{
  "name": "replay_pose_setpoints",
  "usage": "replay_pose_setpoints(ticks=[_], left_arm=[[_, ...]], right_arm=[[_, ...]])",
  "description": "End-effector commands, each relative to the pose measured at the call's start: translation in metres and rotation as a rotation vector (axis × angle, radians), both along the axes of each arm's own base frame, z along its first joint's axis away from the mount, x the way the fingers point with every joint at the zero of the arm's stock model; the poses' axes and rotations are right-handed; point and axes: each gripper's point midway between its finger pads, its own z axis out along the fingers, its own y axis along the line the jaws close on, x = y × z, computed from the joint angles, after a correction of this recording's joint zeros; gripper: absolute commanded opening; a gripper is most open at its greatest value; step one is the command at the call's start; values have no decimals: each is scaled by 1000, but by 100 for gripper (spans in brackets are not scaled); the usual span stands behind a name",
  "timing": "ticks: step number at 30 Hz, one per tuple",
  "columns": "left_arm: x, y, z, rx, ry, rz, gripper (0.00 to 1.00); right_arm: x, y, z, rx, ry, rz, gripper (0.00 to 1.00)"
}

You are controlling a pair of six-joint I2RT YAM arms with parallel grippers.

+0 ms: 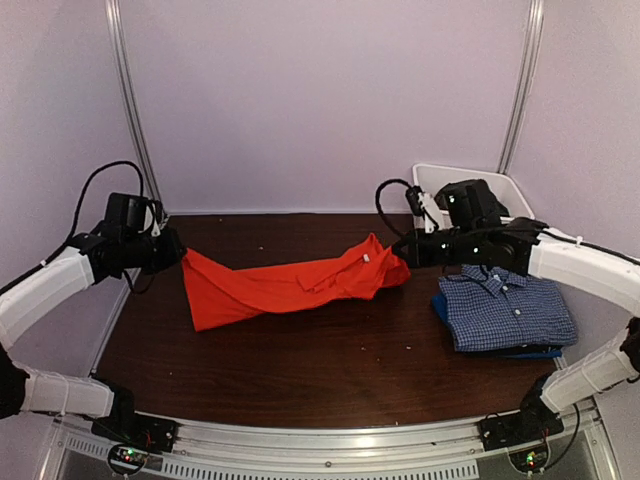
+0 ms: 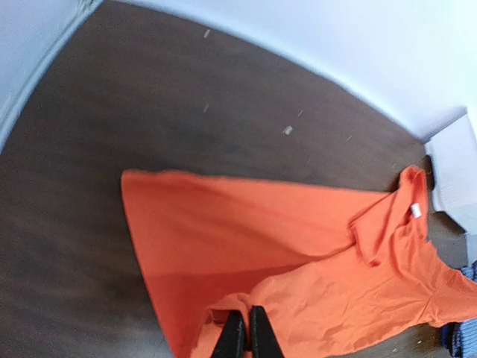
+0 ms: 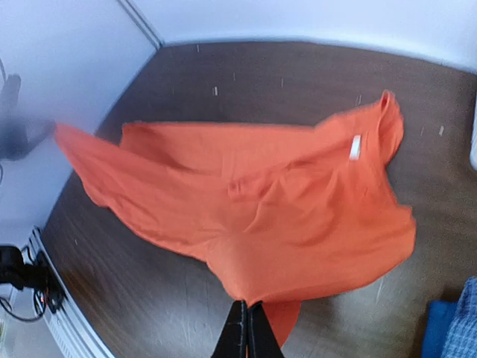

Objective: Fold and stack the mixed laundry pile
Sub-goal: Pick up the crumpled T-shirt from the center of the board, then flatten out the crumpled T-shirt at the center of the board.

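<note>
Both arms reach inward over the bench (image 1: 300,375). The left pincer (image 1: 178,252) and right pincer (image 1: 402,250) each clamp one end of the orange shirt (image 1: 290,285), stretched between them. A checked shirt (image 1: 507,308) lies folded at right.

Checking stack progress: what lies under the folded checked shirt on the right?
A blue garment peeks out beneath the checked shirt along its left and near edges. Its extent, and anything further below, is covered.

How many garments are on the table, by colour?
Orange T-shirt: 1
Blue-and-white check shirt: 1
Solid blue piece, edge showing under the check shirt: 1
Total: 3 visible
</note>
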Motion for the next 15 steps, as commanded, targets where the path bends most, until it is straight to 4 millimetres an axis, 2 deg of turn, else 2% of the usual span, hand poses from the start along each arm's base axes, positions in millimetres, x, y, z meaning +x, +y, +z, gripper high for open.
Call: replay_pose_setpoints(ticks=[1,3,5,7,8,12,15], left_arm=[[32,-4,106,55,-250,-63,0],[40,-7,153,64,-353,-82,0],[45,-9,192,72,-432,-99,0],[47,-14,224,74,-491,-129,0],[48,-16,237,76,-513,-143,0],[43,-22,276,74,-580,-185,0],[27,-28,298,62,-633,-242,0]], right_arm=[[51,-30,109,-5,-300,-76,0],[68,-44,160,19,-412,-122,0],[75,-56,216,60,-531,-154,0],[79,-60,252,71,-608,-157,0],[81,-60,267,69,-637,-157,0],[84,-58,301,47,-693,-140,0],[70,-61,328,83,-746,-124,0]])
